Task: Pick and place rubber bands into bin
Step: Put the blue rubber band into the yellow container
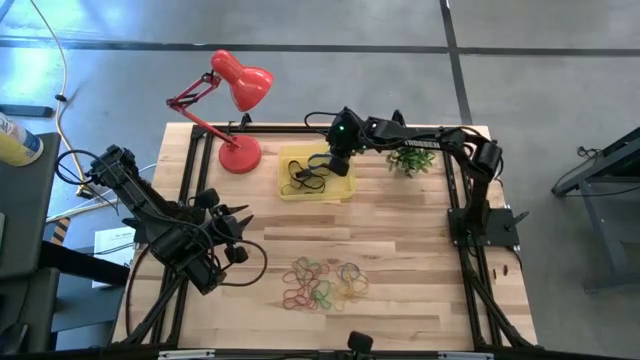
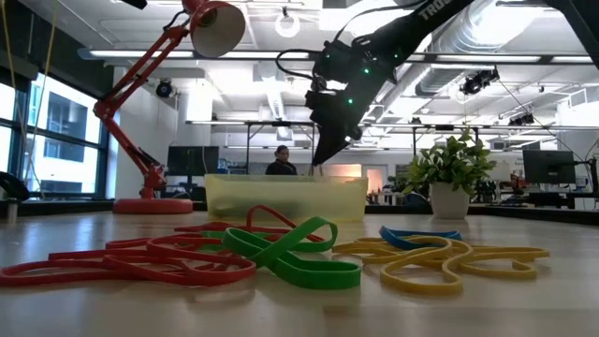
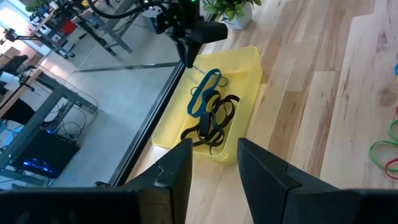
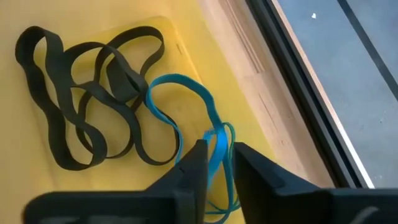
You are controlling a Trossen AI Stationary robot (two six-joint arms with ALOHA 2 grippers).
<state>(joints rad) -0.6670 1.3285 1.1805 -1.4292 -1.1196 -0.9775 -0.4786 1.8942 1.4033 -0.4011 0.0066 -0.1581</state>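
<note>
The yellow bin (image 1: 345, 190) sits at the table's far side, between the lamp and the plant. It holds several dark rubber bands (image 4: 81, 118) and a blue rubber band (image 4: 168, 112). My right gripper (image 1: 333, 165) hangs over the bin's right half, pointing down, part open and opening, the blue band let go. A pile of red, green, orange and yellow bands (image 1: 320, 282) lies loose on the wood near the table's near edge. My left gripper (image 3: 213, 155) waits open at the table's left side, pointing toward the bin (image 3: 249, 59). My right gripper holds no band between its two fingers, coming from above and pointing down. The blue band lies slack below the fingers, in the bin, on the dark bands.
A red desk lamp (image 1: 240, 85) stands left of the bin, its base (image 1: 239, 155) on the table. A small potted plant (image 1: 410, 158) stands right of the bin. Bare wood lies between the bin and the loose pile. A person (image 2: 279, 161) shows far behind the table.
</note>
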